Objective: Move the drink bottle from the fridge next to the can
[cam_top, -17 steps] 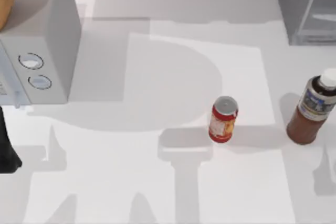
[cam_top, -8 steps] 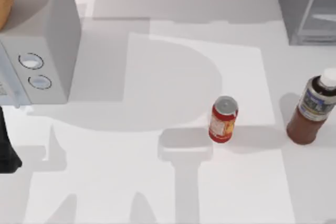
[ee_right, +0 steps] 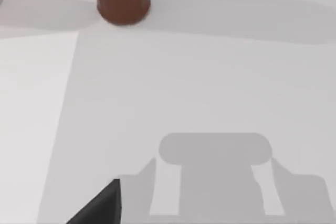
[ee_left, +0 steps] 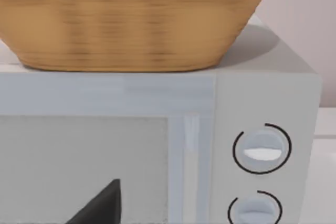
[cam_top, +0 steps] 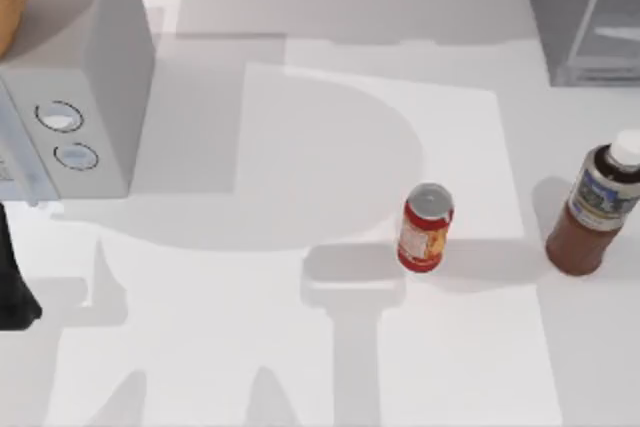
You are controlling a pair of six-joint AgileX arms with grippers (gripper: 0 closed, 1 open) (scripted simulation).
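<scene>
Top view shows us the drink bottle (cam_top: 598,209) upright on the table's right side, outside the fridge (cam_top: 580,12) and well apart from the can (cam_top: 425,228); gripper states we cannot tell, so next comes reaching with our right arm.

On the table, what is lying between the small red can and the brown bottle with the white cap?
Nothing: in the top view, bare white table, crossed by shadow, separates the small red can from the brown bottle with the white cap.
</scene>
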